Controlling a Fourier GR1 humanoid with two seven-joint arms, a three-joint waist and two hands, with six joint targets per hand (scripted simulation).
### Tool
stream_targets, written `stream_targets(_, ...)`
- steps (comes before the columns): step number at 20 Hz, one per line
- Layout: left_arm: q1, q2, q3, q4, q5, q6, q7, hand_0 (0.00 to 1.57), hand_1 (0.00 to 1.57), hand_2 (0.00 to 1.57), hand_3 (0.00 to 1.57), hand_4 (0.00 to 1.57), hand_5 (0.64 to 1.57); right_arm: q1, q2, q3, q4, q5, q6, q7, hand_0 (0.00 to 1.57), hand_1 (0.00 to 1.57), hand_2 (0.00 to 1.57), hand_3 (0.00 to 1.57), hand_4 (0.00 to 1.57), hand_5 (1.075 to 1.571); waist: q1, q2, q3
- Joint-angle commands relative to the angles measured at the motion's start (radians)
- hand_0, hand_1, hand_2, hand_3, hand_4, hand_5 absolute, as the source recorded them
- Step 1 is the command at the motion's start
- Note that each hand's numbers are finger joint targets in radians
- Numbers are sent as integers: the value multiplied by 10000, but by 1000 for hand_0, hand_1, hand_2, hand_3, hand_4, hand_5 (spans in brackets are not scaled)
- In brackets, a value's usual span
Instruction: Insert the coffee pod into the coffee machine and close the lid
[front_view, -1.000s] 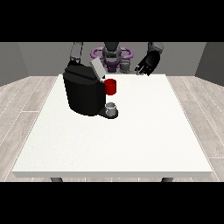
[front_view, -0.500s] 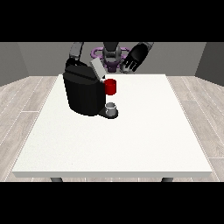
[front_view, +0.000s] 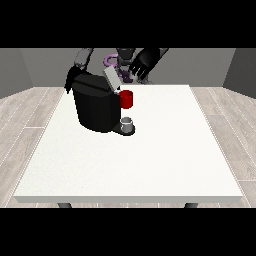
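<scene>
My coffee machine (front_view: 95, 107) stands near the counter's (front_view: 150, 160) far left corner, its lid (front_view: 111, 79) tilted up. A red thing at the machine (front_view: 126, 99) sits at its front, above a grey thing (front_view: 127, 123) on its base. My hand at the view's right (front_view: 139, 66) hovers over the far edge beside the lid, fingers spread and holding nothing. My other hand (front_view: 70, 80) is behind the machine; its fingers I cannot tell

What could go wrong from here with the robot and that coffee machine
1. The hand at the view's right hangs just behind the raised lid; coming down it might knock the lid before anything goes in.
2. A red thing at the machine sticks out at the front and could be clipped.
3. The hand at the view's left sits mostly hidden behind the coffee machine, so it could bump it.
</scene>
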Motion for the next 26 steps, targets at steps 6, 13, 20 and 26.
stream_targets(6, -871, 316, 155, 429, -33, -230, -18, 1265, 1265, 1303, 1256, 465, 1571, -271, -70, -200, -360, -234, 113, 117, 0, 0, 0, 0, 0, 1571, -350, 581, 0)
stream_targets(13, -1173, 739, 170, 879, -316, 37, -313, 1188, 1188, 1258, 1219, 461, 1571, -617, 259, 130, -705, 188, -391, 435, 0, 0, 0, 0, 0, 1571, -539, 1303, -3)
stream_targets(20, -1176, 87, 95, 956, -310, 261, -90, 1251, 1251, 1290, 1217, 425, 1571, -909, -284, -435, -439, -112, -116, 697, 0, 0, 0, 0, 153, 1571, -449, 1160, -1)
stream_targets(26, -981, 103, 38, 955, -382, 425, -464, 1192, 1192, 1248, 1202, 420, 1571, -898, -629, -830, -207, -359, 64, 80, 0, 0, 0, 0, 169, 1571, -337, 1549, -1)
